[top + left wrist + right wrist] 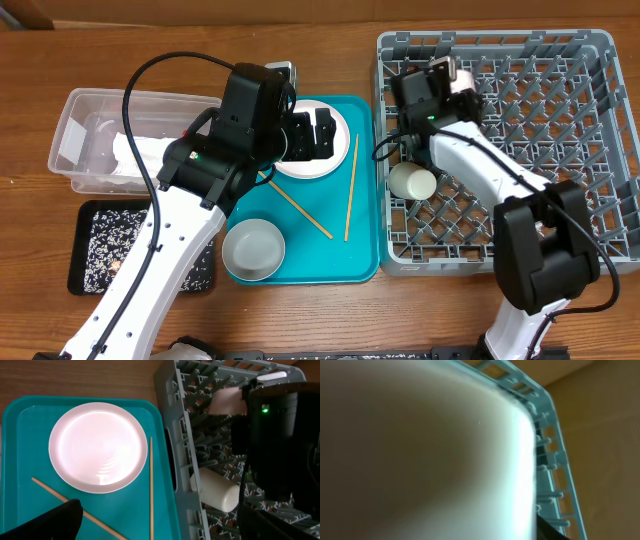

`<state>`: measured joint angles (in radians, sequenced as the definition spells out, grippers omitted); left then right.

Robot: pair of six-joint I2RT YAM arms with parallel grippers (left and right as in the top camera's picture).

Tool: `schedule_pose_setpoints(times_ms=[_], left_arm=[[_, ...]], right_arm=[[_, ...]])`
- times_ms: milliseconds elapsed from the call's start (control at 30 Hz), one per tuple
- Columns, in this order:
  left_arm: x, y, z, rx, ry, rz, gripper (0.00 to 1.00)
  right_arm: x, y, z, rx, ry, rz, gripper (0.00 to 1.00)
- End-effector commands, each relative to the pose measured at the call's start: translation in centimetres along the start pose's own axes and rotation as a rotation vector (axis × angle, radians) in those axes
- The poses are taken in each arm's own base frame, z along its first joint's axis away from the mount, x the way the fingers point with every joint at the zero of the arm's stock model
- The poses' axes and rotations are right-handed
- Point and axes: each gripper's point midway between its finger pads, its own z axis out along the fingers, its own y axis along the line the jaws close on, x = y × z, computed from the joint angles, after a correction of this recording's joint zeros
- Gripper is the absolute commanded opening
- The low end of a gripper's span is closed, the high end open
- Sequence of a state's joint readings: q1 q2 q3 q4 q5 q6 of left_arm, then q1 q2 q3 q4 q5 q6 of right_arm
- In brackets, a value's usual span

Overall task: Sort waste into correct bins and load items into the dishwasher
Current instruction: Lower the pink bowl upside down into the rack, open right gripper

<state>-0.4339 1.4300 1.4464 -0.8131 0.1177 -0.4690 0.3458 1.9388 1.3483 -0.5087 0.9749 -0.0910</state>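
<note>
The round white plate [335, 150] [97, 447] lies on the teal tray, partly under my left gripper [312, 135] [160, 532], which hovers above it open and empty. The grey bowl [252, 248] sits at the tray's front. My right gripper [450, 80] is inside the dish rack [580, 150] [172, 435] at its back left corner, letting go of the pinkish-white bowl [465, 78] [227, 401], whose pale surface fills the right wrist view [420, 460]. The white cup [412, 181] [216, 490] lies on its side in the rack. A crumpled napkin [135, 155] lies in the clear tub [80, 110]. Rice scraps lie in the black tray [105, 245].
Two wooden chopsticks [350, 190] [151, 485] lie on the teal serving tray [360, 265] [20, 420], one between plate and rack, the other in front of the plate. The rack's left wall stands right beside the tray's edge. The wooden table [300, 320] runs along the front.
</note>
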Motion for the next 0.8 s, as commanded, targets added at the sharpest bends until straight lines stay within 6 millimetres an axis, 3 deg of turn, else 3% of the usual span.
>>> schedule_pose_setpoints(times_ms=[0,200,533,700,767], left_arm=[[-0.4,0.3,-0.1,-0.016,-0.011,0.003,1.00],[-0.2,0.4,-0.1,-0.021,-0.002,0.002,1.00],[0.1,0.5,-0.1,-0.027,0.010,0.000,1.00],[0.3,0.6,-0.1,-0.030,0.016,-0.001,1.00],[0.4,0.7,-0.1,-0.033,0.022,-0.001,1.00]], right_arm=[[-0.3,1.0,-0.7,-0.026,-0.017,-0.005,0.58],[-0.4,1.1,-1.5,-0.004,-0.028,-0.026,0.82],[-0.6,-0.8,-2.8,-0.005,-0.033,-0.044,0.87],[-2.2,-3.4,-5.4,-0.023,-0.097,0.031,0.89],[-3.4,-4.4,-7.8,-0.093,-0.155,0.078,0.89]])
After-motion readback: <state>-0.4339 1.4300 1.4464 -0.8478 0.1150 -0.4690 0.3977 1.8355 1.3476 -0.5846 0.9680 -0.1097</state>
